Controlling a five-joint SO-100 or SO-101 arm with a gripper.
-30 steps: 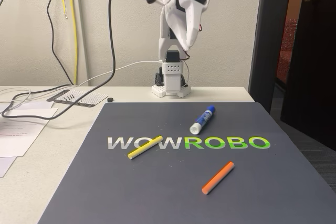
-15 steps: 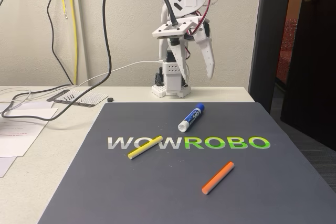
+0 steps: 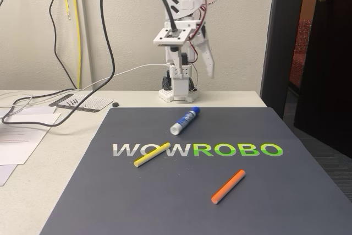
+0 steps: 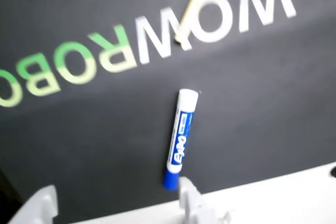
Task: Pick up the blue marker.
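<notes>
- The blue marker lay flat on the dark mat, its long axis diagonal in the fixed view — blue cap toward the arm's base and up-right, white end toward the lettering and down-left.
- It looked short and thick: white barrel, blue label, blue cap.
- It sat near the mat's far edge, apart from the yellow stick and orange stick.
- The tool hung above the bench with fingers spread — gripping nothing.
</notes>
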